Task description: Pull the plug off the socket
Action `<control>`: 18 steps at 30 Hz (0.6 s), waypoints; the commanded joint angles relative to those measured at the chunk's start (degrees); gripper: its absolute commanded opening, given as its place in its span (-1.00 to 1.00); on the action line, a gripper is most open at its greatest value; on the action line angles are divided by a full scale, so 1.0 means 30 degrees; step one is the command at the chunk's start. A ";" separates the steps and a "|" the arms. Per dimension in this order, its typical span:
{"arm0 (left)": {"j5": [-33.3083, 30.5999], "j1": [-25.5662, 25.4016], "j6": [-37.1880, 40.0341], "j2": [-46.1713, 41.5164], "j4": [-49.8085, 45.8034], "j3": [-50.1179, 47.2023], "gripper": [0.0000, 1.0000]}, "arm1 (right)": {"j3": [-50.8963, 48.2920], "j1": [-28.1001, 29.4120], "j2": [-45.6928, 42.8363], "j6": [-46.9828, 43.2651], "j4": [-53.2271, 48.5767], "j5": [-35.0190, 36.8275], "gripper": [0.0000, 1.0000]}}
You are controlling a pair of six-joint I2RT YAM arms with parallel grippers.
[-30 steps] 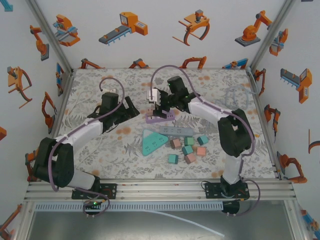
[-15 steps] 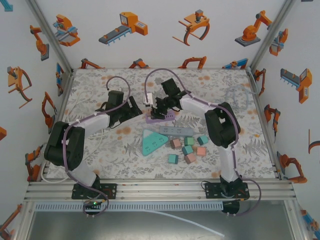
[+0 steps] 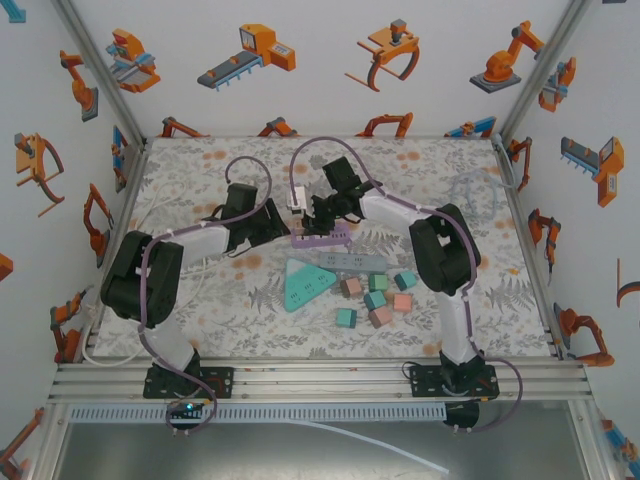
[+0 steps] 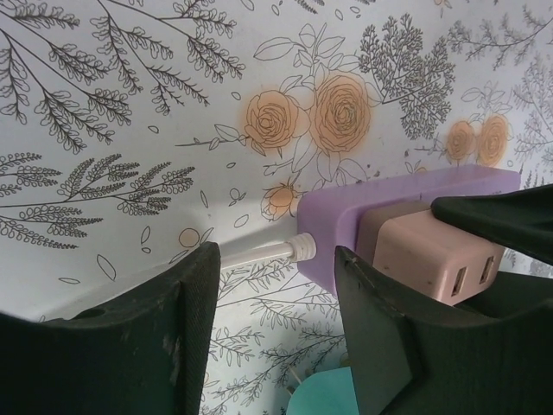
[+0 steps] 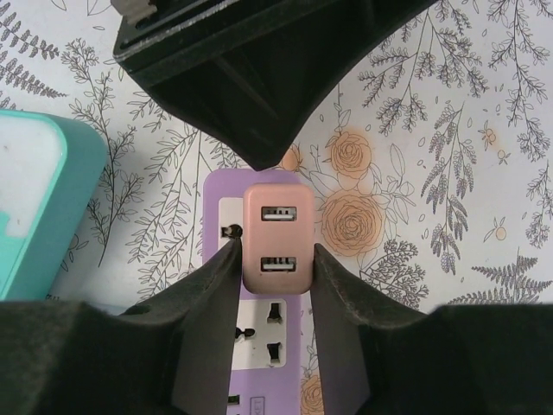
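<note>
Pink plug [image 5: 275, 246] sits seated in the purple socket strip [image 5: 263, 333] on the desk [image 4: 130, 130]. Right tool [image 5: 274, 264] is clenched on the plug's sides, apparently for extraction. Left tool [image 4: 272, 294], released, straddles the strip's cable end, probably to brace it.

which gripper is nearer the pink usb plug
Right. The right gripper clamps the pink USB plug on both sides; the left gripper sits open at the cord end of the purple power strip.
</note>
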 commanded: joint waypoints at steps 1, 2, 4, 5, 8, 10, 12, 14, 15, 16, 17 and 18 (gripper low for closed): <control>0.0394 -0.0154 0.0481 0.0345 -0.0357 0.0674 0.06 | 0.0609 -0.0026 0.0254 0.0000 -0.0160 -0.0698 -0.37; 0.0534 -0.0183 0.0542 0.0419 -0.0445 0.0699 0.06 | 0.0635 -0.0012 0.0283 0.0138 -0.0130 -0.0665 -0.40; 0.0782 -0.0271 0.0773 0.0561 -0.0598 0.0785 0.06 | 0.0663 -0.0016 0.0260 0.0273 -0.0115 -0.0634 -0.44; 0.0822 -0.0333 0.0878 0.0641 -0.0756 0.0797 0.06 | 0.0686 -0.0032 0.0254 0.0304 -0.0100 -0.0611 -0.45; 0.0823 -0.0451 0.1115 0.0783 -0.1151 0.0882 0.05 | 0.0636 -0.0010 0.0200 0.0414 -0.0100 -0.0559 -0.49; 0.0754 -0.0466 0.1155 0.0830 -0.1419 0.0832 0.04 | 0.0664 -0.0010 0.0198 0.0501 -0.0100 -0.0515 -0.52; 0.0735 -0.0476 0.1133 0.0831 -0.1635 0.0801 0.03 | 0.0742 -0.0013 0.0196 0.0758 -0.0016 -0.0402 -0.58; 0.0583 -0.0467 0.1107 0.0858 -0.1912 0.0686 0.02 | 0.0758 -0.0025 0.0184 0.1121 0.0190 -0.0393 -0.65; 0.0445 -0.0480 0.1103 0.0860 -0.2032 0.0635 0.02 | 0.0789 -0.0019 0.0152 0.1380 0.0342 -0.0415 -0.69; 0.0348 -0.0466 0.1103 0.0840 -0.2118 0.0573 0.01 | 0.0758 -0.0025 0.0126 0.1615 0.0544 -0.0474 -0.72; 0.0193 -0.0465 0.1130 0.0843 -0.2183 0.0483 0.01 | 0.0766 -0.0018 0.0064 0.1959 0.0775 -0.0510 -0.75; 0.0128 -0.0465 0.1158 0.0891 -0.2332 0.0467 0.01 | 0.0760 -0.0027 0.0009 0.2299 0.1013 -0.0611 -0.77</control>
